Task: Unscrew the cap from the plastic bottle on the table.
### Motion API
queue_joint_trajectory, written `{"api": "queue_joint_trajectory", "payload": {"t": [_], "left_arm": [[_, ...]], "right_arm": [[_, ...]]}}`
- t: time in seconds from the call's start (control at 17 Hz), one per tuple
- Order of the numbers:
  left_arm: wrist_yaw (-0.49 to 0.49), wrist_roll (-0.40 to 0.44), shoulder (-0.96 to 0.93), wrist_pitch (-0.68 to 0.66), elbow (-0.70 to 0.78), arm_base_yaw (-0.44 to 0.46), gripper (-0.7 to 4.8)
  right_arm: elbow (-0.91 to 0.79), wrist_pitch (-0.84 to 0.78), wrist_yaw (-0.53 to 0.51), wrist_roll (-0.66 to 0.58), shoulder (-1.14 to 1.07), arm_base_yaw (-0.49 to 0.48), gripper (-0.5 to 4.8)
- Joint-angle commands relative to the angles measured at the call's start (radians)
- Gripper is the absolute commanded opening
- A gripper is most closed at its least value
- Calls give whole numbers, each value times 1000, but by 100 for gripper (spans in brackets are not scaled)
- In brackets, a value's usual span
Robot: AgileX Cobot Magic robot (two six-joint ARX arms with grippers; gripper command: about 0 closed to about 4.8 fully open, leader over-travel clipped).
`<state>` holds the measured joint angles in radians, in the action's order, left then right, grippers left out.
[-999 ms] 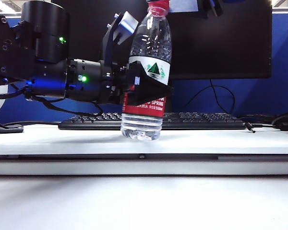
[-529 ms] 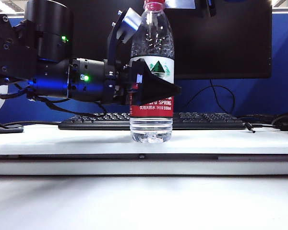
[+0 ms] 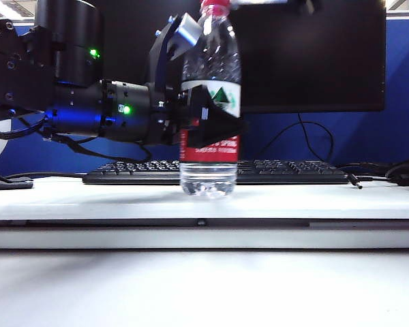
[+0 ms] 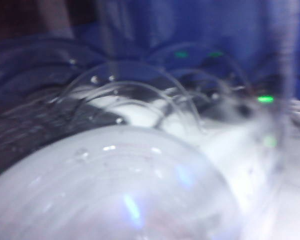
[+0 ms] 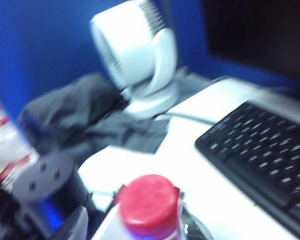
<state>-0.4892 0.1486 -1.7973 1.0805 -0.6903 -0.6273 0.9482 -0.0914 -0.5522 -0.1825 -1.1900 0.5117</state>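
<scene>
On the table (image 3: 313, 201), red-capped plastic bottle (image 3: 210, 102) stands upright.

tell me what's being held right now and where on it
The left gripper holds the plastic bottle around its labelled middle. The right gripper is not visible; its wrist view shows the cap with nothing gripping it.

You have the table (image 3: 68, 197) running white and flat across the exterior view. The plastic bottle (image 3: 209, 146) stands upright near its middle. Just behind it, toward twelve o'clock, lies a black keyboard (image 3: 286, 172). Out at three o'clock sits a dark cable end (image 3: 403, 173), probably a plug.
</scene>
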Motion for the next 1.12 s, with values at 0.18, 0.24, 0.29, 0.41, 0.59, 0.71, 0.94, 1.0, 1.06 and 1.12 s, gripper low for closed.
{"api": "queue_joint_trajectory", "payload": {"t": [0.18, 0.24, 0.29, 0.41, 0.59, 0.71, 0.94, 1.0, 1.06, 1.12], "left_arm": [[26, -3, 7, 36, -8, -1, 269], [26, -3, 7, 36, -8, -1, 269], [26, -3, 7, 36, -8, -1, 269], [26, -6, 7, 36, -8, -1, 269], [21, -6, 7, 36, -8, -1, 269], [16, -10, 7, 35, -8, -1, 269], [14, -10, 7, 35, -8, -1, 269], [14, -10, 7, 35, -8, -1, 269], [14, -10, 7, 35, -8, -1, 269], [14, -10, 7, 35, -8, -1, 269]], "right_arm": [[2, -19, 529, -28, 35, 210, 236], [2, -21, 735, -20, 27, 288, 235], [2, -34, 925, 0, 13, 364, 235], [2, -102, 1215, 27, -31, 481, 235], [2, -174, 1290, 29, -87, 525, 245], [2, -179, 1299, 25, -108, 521, 245], [2, -240, 1298, 25, -138, 514, 244], [2, -251, 1294, 24, -150, 507, 244], [2, -254, 1294, 24, -156, 507, 244], [2, -258, 1295, 23, -160, 505, 243]]}}
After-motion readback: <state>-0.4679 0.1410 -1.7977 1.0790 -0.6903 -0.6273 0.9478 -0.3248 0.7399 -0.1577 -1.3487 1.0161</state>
